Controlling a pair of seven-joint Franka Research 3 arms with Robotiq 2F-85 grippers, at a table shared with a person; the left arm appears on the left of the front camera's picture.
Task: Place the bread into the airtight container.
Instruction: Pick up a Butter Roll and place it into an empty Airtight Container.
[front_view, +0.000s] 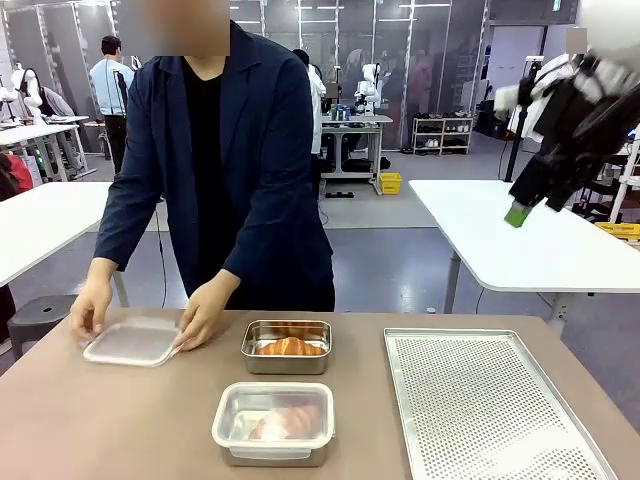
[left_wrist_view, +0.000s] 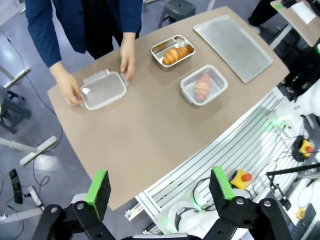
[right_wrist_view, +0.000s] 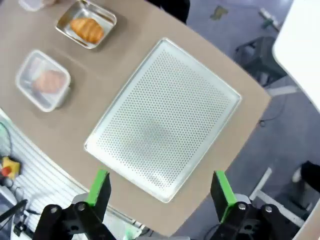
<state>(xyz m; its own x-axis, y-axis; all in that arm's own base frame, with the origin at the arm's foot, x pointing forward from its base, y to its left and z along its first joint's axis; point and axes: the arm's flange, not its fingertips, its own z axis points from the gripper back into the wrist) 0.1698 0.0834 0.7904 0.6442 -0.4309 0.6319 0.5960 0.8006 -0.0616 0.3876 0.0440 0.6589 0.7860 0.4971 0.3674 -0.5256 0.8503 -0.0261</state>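
Person's hands (front_view: 205, 315) on lid (front_view: 132, 341); no writing legible.

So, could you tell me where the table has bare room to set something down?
The perforated tray lies bare. Open tabletop runs in front of the lid. It is crowded between the steel container and lidded container.

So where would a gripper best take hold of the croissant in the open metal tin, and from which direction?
Across its thick middle, from straight above. The croissant lies flat in the low-walled metal tin, so the walls block a side approach. Its ends taper, while the centre is widest and probably firmest. Set the fingers across its narrow width, closing gently since bread crushes easily.
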